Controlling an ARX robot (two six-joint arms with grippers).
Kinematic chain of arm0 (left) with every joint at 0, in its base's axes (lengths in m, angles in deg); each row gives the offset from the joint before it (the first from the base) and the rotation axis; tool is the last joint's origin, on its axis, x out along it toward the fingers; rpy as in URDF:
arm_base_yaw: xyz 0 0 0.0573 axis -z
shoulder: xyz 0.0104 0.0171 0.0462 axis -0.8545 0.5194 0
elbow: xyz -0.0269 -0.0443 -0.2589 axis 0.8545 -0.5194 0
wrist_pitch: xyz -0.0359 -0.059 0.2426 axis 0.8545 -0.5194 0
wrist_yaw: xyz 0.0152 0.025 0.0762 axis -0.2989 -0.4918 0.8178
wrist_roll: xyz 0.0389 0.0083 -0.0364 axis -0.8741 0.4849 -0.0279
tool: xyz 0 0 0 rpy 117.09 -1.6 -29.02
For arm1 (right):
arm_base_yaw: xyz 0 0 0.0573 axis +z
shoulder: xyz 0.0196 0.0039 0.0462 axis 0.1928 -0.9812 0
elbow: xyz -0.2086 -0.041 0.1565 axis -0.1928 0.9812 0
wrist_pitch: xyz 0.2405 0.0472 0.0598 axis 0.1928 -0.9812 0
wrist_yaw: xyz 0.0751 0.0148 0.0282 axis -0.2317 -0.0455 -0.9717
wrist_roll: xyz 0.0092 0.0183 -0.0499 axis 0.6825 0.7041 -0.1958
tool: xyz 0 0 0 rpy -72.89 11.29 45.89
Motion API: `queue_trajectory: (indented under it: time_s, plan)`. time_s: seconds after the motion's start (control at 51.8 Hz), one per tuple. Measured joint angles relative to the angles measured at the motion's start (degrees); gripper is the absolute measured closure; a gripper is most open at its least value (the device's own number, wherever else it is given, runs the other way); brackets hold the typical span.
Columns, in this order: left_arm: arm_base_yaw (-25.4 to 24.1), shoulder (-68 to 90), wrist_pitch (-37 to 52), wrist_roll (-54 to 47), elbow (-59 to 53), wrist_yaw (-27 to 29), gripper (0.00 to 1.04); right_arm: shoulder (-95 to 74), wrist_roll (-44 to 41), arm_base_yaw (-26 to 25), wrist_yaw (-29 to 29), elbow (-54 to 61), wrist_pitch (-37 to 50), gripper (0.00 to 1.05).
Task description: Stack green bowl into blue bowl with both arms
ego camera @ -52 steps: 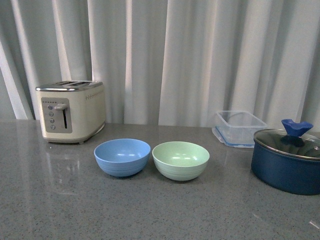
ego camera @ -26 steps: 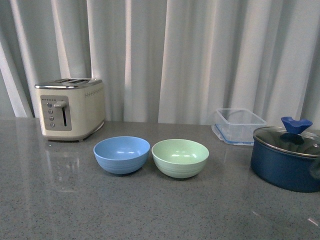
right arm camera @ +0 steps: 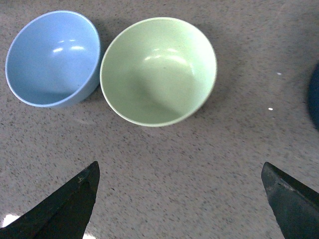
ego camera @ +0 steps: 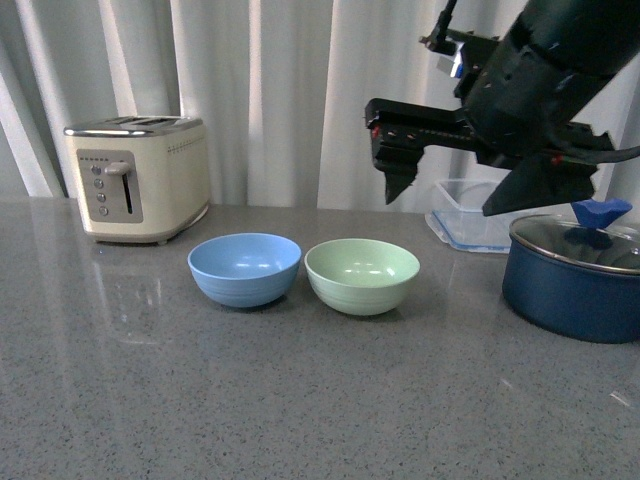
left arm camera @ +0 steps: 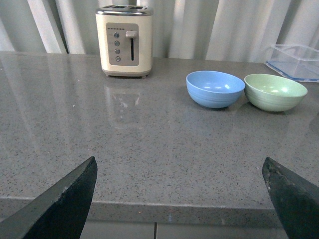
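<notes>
Green bowl (ego camera: 362, 275) sits upright on the gray counter (ego camera: 300, 400), just beside the blue bowl (ego camera: 244, 268) and on its right in the front view (rims look nearly touching). Both bowls are empty. Right gripper (right arm camera: 179, 168) hangs in the air above the bowls, jaws spread wide, holding nothing. Left gripper (left arm camera: 178, 160) is low at the counter's near edge, well apart from the bowls, also wide open and empty. Toaster (ego camera: 138, 180) back left, lidded pot (ego camera: 572, 290) far right.
</notes>
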Motion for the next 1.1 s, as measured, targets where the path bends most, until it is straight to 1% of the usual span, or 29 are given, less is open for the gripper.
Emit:
queue_trajectory:
  time_s: [0.116, 0.367, 0.734, 1.101]
  plan:
    - [0.0, 0.0, 0.0, 0.0, 0.0, 0.0, 0.07, -4.59, 1.25, 0.46, -0.61, -3.78, -0.09, 0.1]
    - [0.0, 0.0, 0.0, 0.0, 0.0, 0.0, 0.07, -10.95, 1.2, 0.39, -2.54, -9.05, 0.0, 0.1]
    - [0.0, 0.0, 0.0, 0.0, 0.0, 0.0, 0.07, -19.04, -1.62, -3.52, -5.27, -16.9, -1.18, 0.1]
    - [0.0, 0.0, 0.0, 0.0, 0.0, 0.0, 0.07, -23.85, -3.58, -5.46, -6.43, -21.29, -2.1, 0.1]
